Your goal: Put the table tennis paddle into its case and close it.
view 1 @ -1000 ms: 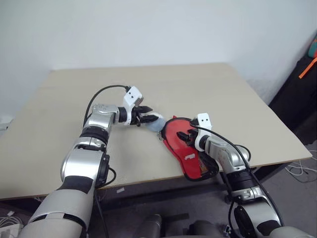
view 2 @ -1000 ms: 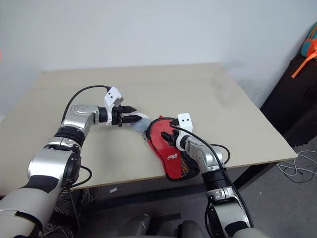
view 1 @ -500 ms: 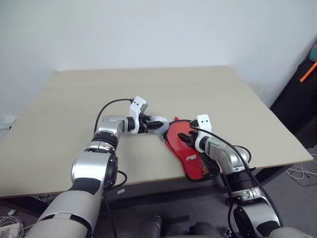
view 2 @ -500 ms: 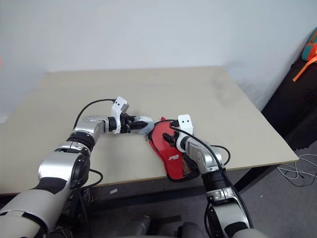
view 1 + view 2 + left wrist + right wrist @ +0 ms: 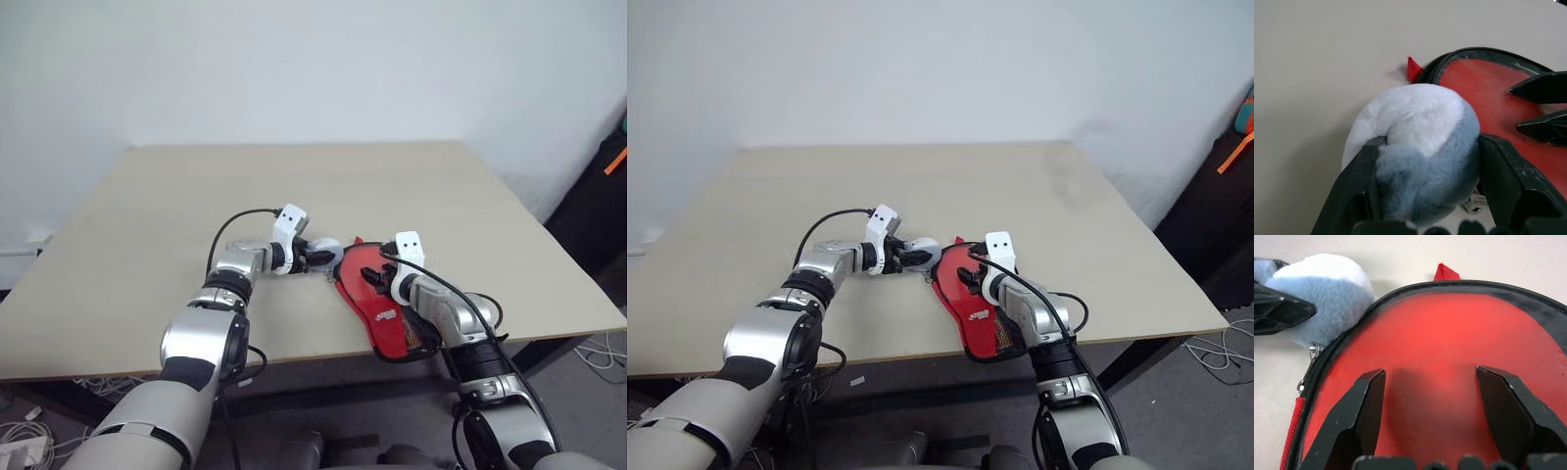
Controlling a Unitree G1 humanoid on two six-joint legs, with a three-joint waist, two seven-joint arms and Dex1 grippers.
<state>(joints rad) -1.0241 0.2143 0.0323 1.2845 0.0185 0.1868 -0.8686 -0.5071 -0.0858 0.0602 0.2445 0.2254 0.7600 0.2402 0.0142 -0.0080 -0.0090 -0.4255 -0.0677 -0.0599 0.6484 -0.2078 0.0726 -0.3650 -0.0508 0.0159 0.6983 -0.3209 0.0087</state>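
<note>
- From the left eye view, the case (image 5: 377,299) lies flat on the table (image 5: 147,225) near its front edge, red face up, mesh end toward the robot. The left gripper (image 5: 315,257) sits at the far rounded rim of the case, its fingers around a fluffy grey and white pom-pom (image 5: 328,253). The right gripper (image 5: 370,276) rests over the red face, jaws parted with nothing between them
- From the right eye view, same layout: the case (image 5: 970,304) is beside the table's front edge, with both grippers meeting at its round end. No loose paddle lies anywhere on the table, so I judge it is already inside
- From the left wrist view, the 2 black fingers (image 5: 1364,181) stand wide and hug the pom-pom (image 5: 1420,147), which presses against the black edging by the small red tab (image 5: 1413,69). A bit of metal shows under the fluff, seemingly the zip pull it hangs from
- From the right wrist view, the right fingers (image 5: 1364,406) are spread wide and bear on the red face, apparently steadying it. The zip slider (image 5: 1313,351) sits at the rim beside the pom-pom, and I cannot tell how much of the zip is shut, so closing looks like the part left to finish
</note>
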